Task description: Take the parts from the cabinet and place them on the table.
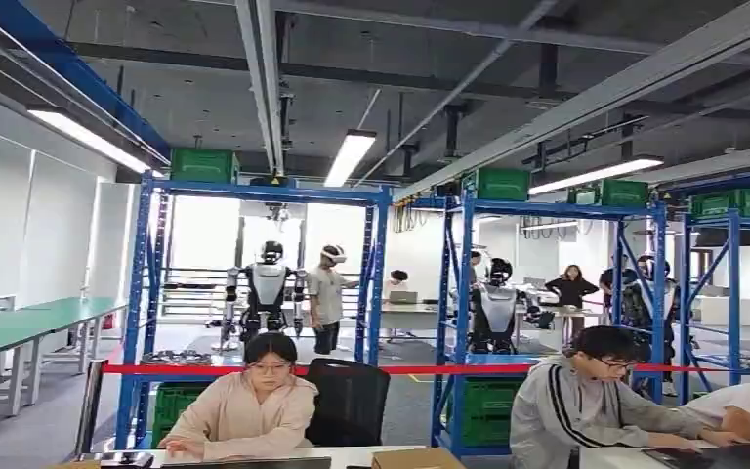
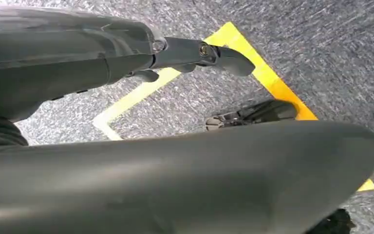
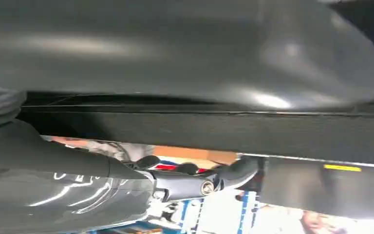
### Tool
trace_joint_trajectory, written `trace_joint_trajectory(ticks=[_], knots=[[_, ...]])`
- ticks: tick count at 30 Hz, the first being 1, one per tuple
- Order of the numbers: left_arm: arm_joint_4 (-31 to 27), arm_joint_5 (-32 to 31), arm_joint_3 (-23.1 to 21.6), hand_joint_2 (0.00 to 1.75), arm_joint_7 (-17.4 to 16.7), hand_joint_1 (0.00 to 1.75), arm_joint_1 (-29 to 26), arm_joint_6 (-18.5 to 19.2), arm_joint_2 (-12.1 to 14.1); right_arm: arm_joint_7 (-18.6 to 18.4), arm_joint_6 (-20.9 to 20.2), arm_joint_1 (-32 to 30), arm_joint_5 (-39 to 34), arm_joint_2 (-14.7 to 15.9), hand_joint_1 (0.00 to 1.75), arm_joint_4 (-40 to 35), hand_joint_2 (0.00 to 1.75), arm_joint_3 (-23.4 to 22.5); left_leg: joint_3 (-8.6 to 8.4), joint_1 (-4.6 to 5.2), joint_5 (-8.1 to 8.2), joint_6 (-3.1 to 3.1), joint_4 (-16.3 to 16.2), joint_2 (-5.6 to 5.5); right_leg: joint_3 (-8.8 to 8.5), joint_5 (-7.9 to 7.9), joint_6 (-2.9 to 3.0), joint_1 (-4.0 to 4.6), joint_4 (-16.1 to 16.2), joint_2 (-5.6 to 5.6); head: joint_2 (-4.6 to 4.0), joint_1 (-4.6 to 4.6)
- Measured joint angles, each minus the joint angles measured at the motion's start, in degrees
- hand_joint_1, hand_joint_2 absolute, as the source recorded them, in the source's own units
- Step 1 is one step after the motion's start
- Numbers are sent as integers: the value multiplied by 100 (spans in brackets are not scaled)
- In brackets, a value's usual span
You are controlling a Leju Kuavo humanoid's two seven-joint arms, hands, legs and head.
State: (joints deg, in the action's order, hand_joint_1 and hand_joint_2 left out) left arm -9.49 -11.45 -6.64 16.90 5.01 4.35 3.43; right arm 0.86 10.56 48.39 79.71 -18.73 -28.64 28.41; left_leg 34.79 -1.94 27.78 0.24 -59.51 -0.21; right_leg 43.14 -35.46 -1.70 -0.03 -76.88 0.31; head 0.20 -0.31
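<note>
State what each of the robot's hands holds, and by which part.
The left hand holds nothing, fingers apart above the floor. The right hand holds nothing either.

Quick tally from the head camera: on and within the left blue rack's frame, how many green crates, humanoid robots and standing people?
Green crates: 2, one on top and one at the bottom
Humanoid robots: 1
Standing people: 1
Total: 4

The left hand hangs low, its thick thumb lying apart from the darker fingers, which stretch out with nothing between them. The right hand reaches forward, fingers extended and holding nothing.
</note>
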Motion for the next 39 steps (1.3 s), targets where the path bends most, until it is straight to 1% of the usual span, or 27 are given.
trace_joint_trajectory(ticks=[1,3,4,5,7,9,10,11,13,14,15,17,18,19,20,21,23,25,26,27,29,30,31,32,34,35,39], knots=[[0,7,17,0,11,0,-11,0,0,96,-46,0,-94,24,0,-87,0,0,-2,0,1,-1,-1,-3,-74,158,10,-1,187,0,0,0],[0,11,57,0,30,0,-16,-6,0,294,-120,21,-305,70,0,-305,0,-4,-11,2,7,-9,1,-8,-516,687,72,8,1181,2,0,0],[0,13,63,0,44,0,-18,-13,0,371,-157,39,-401,89,0,-390,0,-7,-9,1,11,-16,6,-9,-720,884,112,17,1648,4,0,0],[0,20,72,0,52,0,-19,-18,0,448,-197,40,-521,131,0,-492,0,-9,5,37,19,-35,-1,-16,-801,823,124,51,1778,6,0,0],[0,55,129,0,76,0,-66,-24,0,590,-388,-1,-827,216,0,-775,0,-7,12,21,7,-90,23,-12,-779,807,146,61,1815,9,0,0],[0,70,177,0,111,0,-116,-46,0,715,-588,-43,-1222,313,0,-1062,0,-11,-16,21,-11,-167,80,-11,-803,850,224,44,1893,10,0,0],[0,77,203,0,133,0,-132,-55,0,791,-675,-51,-1428,352,0,-1210,0,-20,3,14,81,-168,22,-1,-834,879,257,16,1941,-2,0,0],[0,79,219,0,149,0,-142,-57,0,862,-773,-45,-1649,384,0,-1332,0,-39,90,22,240,-158,-184,-2,-835,885,284,13,1954,-7,0,2],[0,81,247,0,162,0,-172,-63,7,1008,-973,-85,-2123,498,0,-1565,0,-70,499,31,682,-167,-1091,-3,-840,879,296,30,1951,-18,-2,0],[0,79,269,0,170,0,-190,-66,11,1109,-1077,-125,-2478,573,0,-1675,0,-96,684,32,800,-177,-1473,-2,-838,877,299,37,1945,-21,0,2],[0,66,297,0,170,0,-215,-66,15,1228,-1182,-184,-2900,644,0,-1806,0,-155,768,31,786,-182,-1640,-2,-841,873,302,40,1941,-21,0,2],[0,61,317,0,173,0,-235,-59,20,1494,-1368,-267,-3731,767,0,-2049,0,-245,597,24,476,-193,-1248,0,-842,860,296,36,1921,-12,0,0],[0,44,330,0,181,0,-231,-55,28,1690,-1460,-345,-4312,839,0,-2258,0,-344,327,12,156,-197,-678,1,-850,839,273,29,1897,-4,-2,0],[0,22,337,0,190,0,-225,-48,31,1836,-1559,-442,-4817,903,0,-2510,0,-451,115,2,-56,-199,-227,3,-857,806,241,28,1863,-3,-2,0],[0,0,343,0,192,0,-218,-33,28,1998,-1714,-560,-5364,973,0,-2763,0,-553,35,27,34,-191,-118,-1,-830,776,194,75,1827,-1,-2,-2],[0,-20,347,0,199,0,-214,-13,28,2186,-1953,-711,-6057,1038,0,-3065,0,-691,22,22,58,-134,-44,-9,-805,769,184,78,1780,-3,0,-9],[0,-37,374,0,186,0,-253,7,31,2426,-2548,-1095,-7454,1095,0,-3715,0,-978,27,49,68,-79,-61,-17,-827,780,154,65,1815,-12,0,-4],[0,2,404,0,149,0,-261,57,31,2459,-3392,-1546,-9121,1093,0,-4489,0,-1273,7,13,46,-14,-32,-17,-824,699,91,47,1765,-10,0,-4],[0,37,439,0,146,0,-263,65,31,2454,-3758,-1748,-9748,1086,0,-4872,0,-1405,3,12,49,6,-32,-21,-760,561,55,42,1592,-10,0,-5],[0,90,477,0,146,0,-271,88,33,2450,-4007,-1928,-10117,1080,0,-5157,0,-1487,-1,14,57,32,-32,-21,-594,339,28,23,1224,-11,-2,-4],[0,146,549,0,155,0,-301,116,33,2439,-4337,-2320,-10509,1073,0,-5753,0,-1545,-6,19,66,44,-33,-10,-147,-59,-8,7,284,-13,0,-7],[0,186,583,0,153,0,-321,116,33,2445,-4443,-2536,-10559,1073,0,-6017,0,-1563,-7,19,71,49,-33,-8,-16,-87,-11,2,32,-15,-2,-7],[0,203,616,0,153,0,-333,111,33,2498,-4533,-2756,-10557,1073,0,-6278,0,-1567,-9,19,73,51,-33,-11,-26,11,-11,-4,91,-14,-2,-7],[0,232,649,0,151,0,-347,105,33,2570,-4631,-2937,-10531,1073,0,-6551,0,-1563,-15,19,81,51,-33,-21,-161,199,0,-5,372,-13,-2,-7],[0,242,697,0,153,0,-364,98,33,2681,-4732,-3197,-10437,1073,0,-7017,0,-1554,-46,19,97,30,-31,-36,-670,709,57,-1,1420,-13,0,-7],[0,249,724,0,155,0,-368,90,33,2736,-4758,-3293,-10397,1073,0,-7176,0,-1554,-50,29,109,8,-28,-37,-835,729,78,15,1760,-10,-2,-4],[0,286,809,0,186,0,-394,41,35,2973,-4815,-3669,-10148,1073,0,-7602,0,-1539,-96,30,98,-116,41,-37,-868,728,157,57,1821,10,0,-7]])
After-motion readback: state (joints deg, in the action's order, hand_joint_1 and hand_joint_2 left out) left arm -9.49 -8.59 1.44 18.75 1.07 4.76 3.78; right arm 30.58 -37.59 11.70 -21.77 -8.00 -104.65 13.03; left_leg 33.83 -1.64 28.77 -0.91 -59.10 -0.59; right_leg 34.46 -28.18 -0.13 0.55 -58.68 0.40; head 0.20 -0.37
